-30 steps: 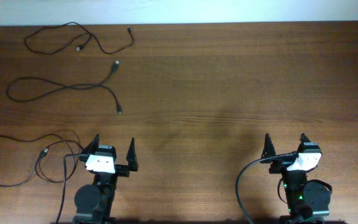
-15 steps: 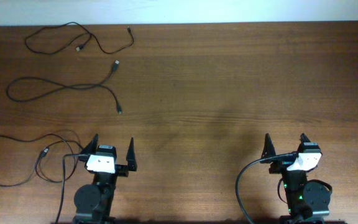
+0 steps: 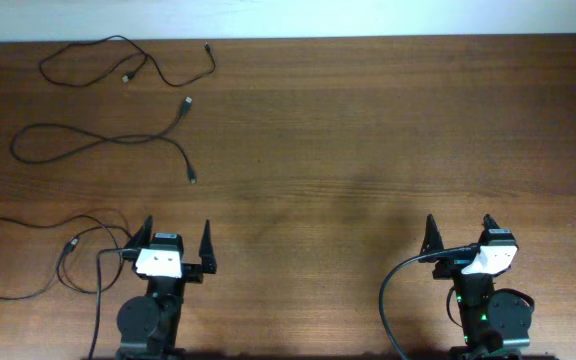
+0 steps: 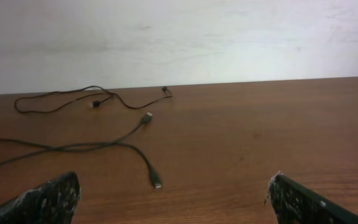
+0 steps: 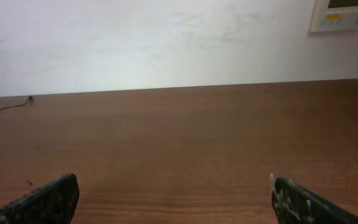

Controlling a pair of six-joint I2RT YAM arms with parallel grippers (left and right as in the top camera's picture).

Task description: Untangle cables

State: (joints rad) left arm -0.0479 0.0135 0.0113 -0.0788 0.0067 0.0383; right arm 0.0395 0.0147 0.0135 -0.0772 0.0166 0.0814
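Three thin black cables lie apart on the left side of the wooden table. One cable [image 3: 118, 62] is at the far left edge, also in the left wrist view [image 4: 79, 101]. A second cable [image 3: 98, 140] lies in front of it, also in the left wrist view [image 4: 92, 147]. A third cable [image 3: 38, 255] loops at the near left, beside the left arm. My left gripper [image 3: 175, 240] is open and empty at the near edge, also in the left wrist view [image 4: 173, 193]. My right gripper [image 3: 458, 232] is open and empty at the near right, also in the right wrist view [image 5: 173, 196].
A thicker black arm cable [image 3: 393, 290] curves beside the right arm base. A white wall runs behind the table's far edge [image 3: 368, 38]. A wall panel [image 5: 344, 14] shows at the upper right of the right wrist view.
My left gripper has shifted slightly left. The cables and the right arm have not moved.
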